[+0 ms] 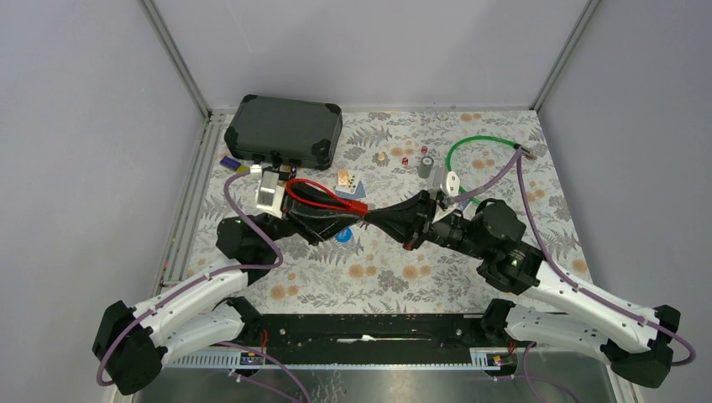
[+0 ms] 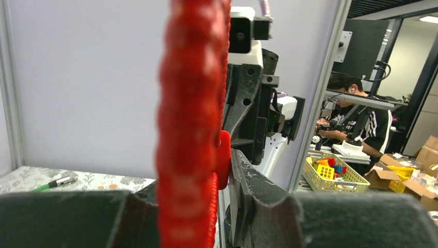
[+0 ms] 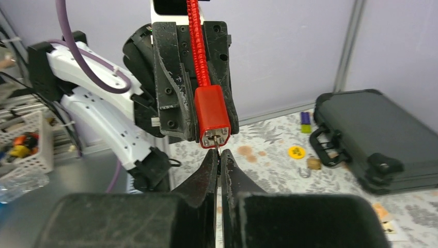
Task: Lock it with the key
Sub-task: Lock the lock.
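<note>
From above, mid-tabletop [image 1: 395, 277]: red cable lock [image 1: 353, 206] clamped in the partly open left fingers [image 1: 340, 222], shut right fingers [image 1: 384, 220] meeting it from 3 o'clock. From the left wrist: blurred red cable [image 2: 188, 103] filling the centre, left fingers dark at 6 o'clock. From the right wrist: right fingers pinched tight on a thin key [image 3: 219, 151], tip at the lower face of the lock at 12 o'clock; black case [image 3: 372, 129] at 3 o'clock.

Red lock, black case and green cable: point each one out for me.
red lock [image 3: 212, 116], right wrist view, on its square red body.
black case [image 1: 285, 130], top external view, middle of its lid.
green cable [image 1: 483, 138], top external view, top of its arc.
</note>
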